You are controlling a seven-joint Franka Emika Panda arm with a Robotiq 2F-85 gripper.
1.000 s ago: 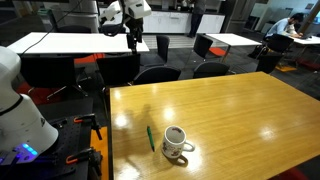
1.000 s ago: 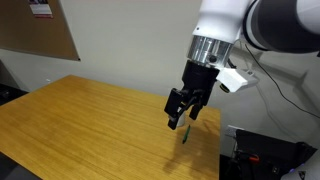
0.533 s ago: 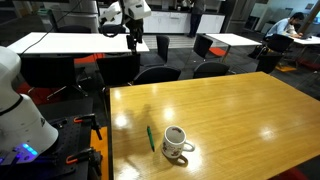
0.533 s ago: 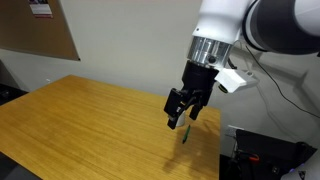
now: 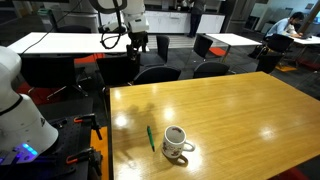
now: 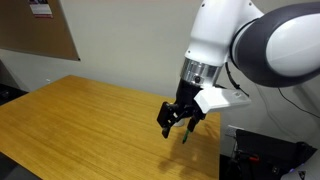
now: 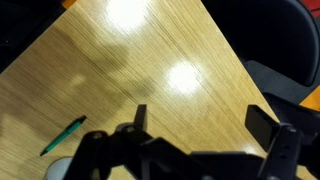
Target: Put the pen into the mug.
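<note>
The green pen [image 5: 150,138] lies flat on the wooden table, just beside the white mug [image 5: 176,143], which stands upright with a pale inside. My gripper [image 5: 136,42] hangs high above the table, well apart from both, open and empty. In the wrist view the pen [image 7: 62,136] lies at the lower left, away from the open gripper [image 7: 203,125]; a pale bit at the bottom left edge may be the mug. In an exterior view the gripper [image 6: 178,118] shows with the pen's tip [image 6: 186,133] just below it; the mug is partly hidden there.
The wooden table [image 5: 230,110] has its near edge beside the robot base [image 5: 20,110]. Black office chairs [image 5: 160,73] stand along the far edge. A corkboard [image 6: 40,30] hangs on the wall.
The wrist has turned and the gripper has shifted slightly, sitting a little lower in an exterior view. The pen and mug have not moved.
</note>
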